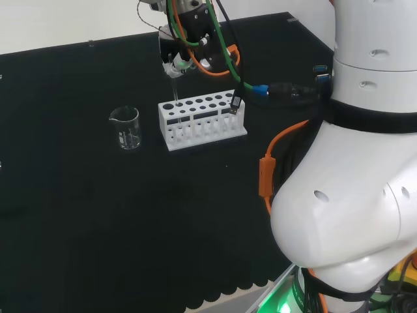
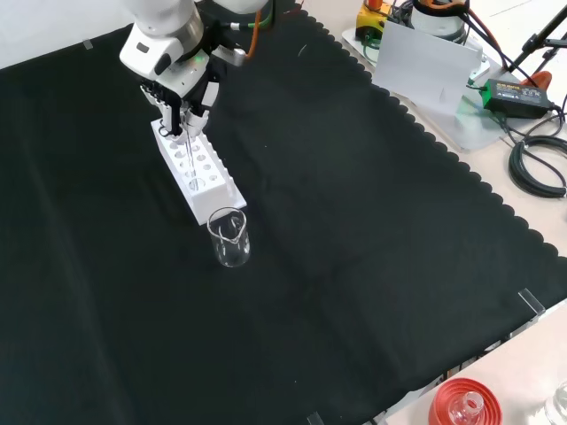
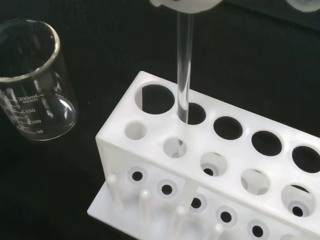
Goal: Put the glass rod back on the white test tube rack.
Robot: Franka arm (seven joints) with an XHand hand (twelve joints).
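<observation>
Rod entering the rack
The hand [image 2: 182, 99] pinches the glass rod [image 3: 183, 75], its tip inside a hole of the white test tube rack [image 3: 150, 150]; lowering and letting go remain.

Clear, glossy glass rod [image 3: 183, 75], smooth along its length. White plastic test tube rack [image 3: 220, 165], smooth with a soft satin sheen. Transparent glass beaker [image 3: 31, 80], shiny at the rim. Matt black cloth over the tabletop [image 2: 354, 221], scalloped at its edge. Glossy white and black plastic on the hand [image 2: 182, 84].
</observation>
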